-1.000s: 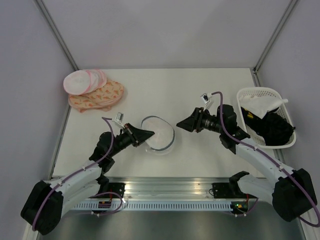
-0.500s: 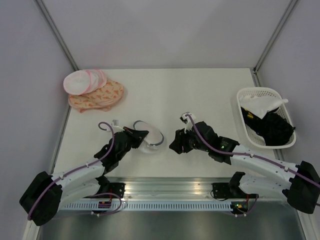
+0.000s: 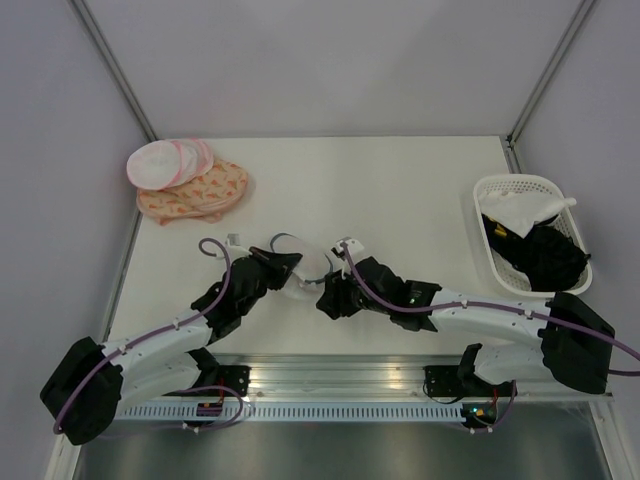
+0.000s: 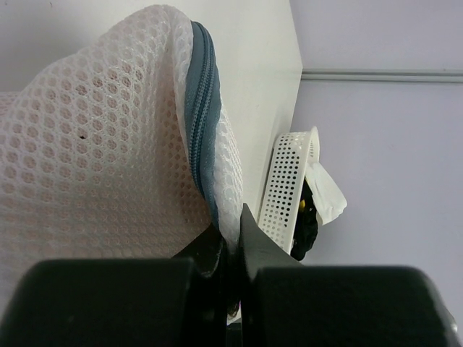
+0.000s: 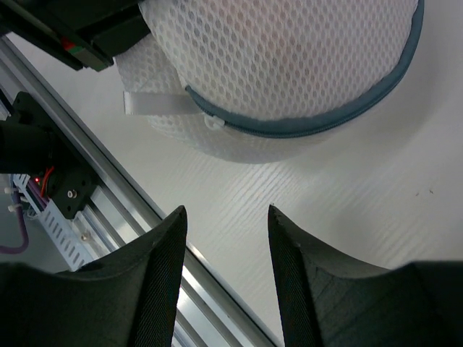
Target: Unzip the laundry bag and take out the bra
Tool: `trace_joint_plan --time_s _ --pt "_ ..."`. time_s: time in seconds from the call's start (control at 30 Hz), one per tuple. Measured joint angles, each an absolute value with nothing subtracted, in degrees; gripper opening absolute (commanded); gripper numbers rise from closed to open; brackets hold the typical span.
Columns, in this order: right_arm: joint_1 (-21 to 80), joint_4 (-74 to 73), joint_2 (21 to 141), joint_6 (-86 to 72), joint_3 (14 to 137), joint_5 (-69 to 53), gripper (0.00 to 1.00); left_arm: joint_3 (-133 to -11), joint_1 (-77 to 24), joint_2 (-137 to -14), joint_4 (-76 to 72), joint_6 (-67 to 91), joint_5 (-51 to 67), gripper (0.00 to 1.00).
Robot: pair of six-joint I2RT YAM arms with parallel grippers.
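White worktop [image 3: 400,190], near front edge: left tool [image 4: 231,242] clamps the rim of the laundry bag [image 5: 289,58], right tool [image 5: 226,217] gapes beside it

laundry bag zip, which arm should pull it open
Right, probably. The left pincer is shut on the laundry bag, anchoring it; the right pincer is open and free, facing the zipper.

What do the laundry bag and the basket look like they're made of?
The laundry bag looks like soft white honeycomb mesh, probably synthetic, matte and see-through; its zipper tape is grey-blue woven fabric. The basket looks like rigid white plastic, smooth, with even rows of small holes.
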State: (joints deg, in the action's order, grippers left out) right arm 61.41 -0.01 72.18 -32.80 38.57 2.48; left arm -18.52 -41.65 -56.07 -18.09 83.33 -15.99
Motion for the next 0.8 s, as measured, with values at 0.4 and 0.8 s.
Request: trace_joint_plan --time_s 0.4,0.8 --pt "61.32 7.88 75.85 -33.36 39.48 0.45 0.53 -17.5 -41.65 -49.89 -16.05 83.74 -13.52 0.02" --pt "61.28 8.71 77.69 -32.88 39.92 0.78 0.22 -14.33 -41.65 -50.3 -18.96 84.14 -9.32 0.02"
